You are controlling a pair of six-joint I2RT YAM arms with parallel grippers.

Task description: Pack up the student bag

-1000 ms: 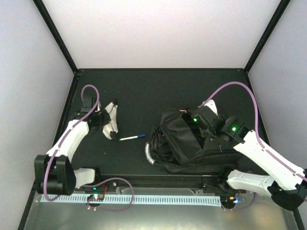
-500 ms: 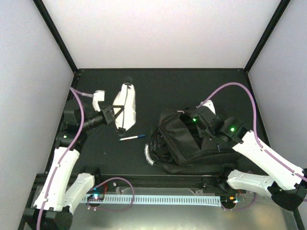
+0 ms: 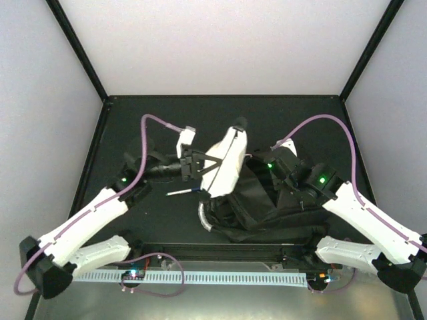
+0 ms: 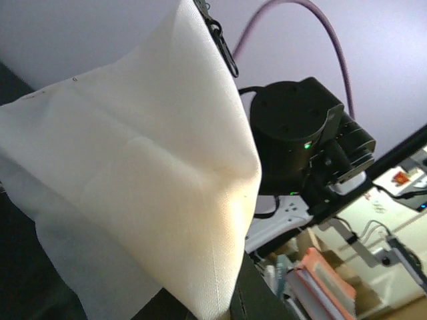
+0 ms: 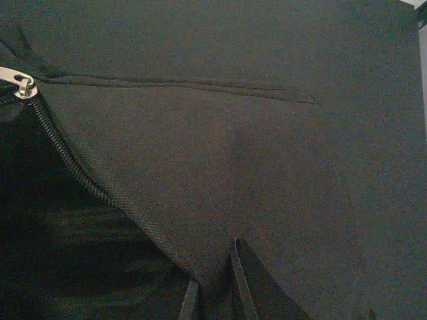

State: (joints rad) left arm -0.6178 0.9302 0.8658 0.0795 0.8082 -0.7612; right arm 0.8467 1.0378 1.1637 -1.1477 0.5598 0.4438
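Black table (image 3: 133, 120) sits inside a box with pale walls. On its right half lies the student bag (image 3: 257, 208). It is big, black and floppy, with a grey curved handle (image 3: 204, 217) at its near left end. A zipper (image 5: 60, 160) runs beside a dark gap in it. The left gripper (image 3: 200, 167) is pinched tight on a white pouch (image 3: 225, 163), held up over the bag's left edge. The right gripper (image 3: 280, 175) is down on the bag's top, but I cannot tell if its fingers are together. A small pen (image 3: 180, 192) lies just left of the bag.
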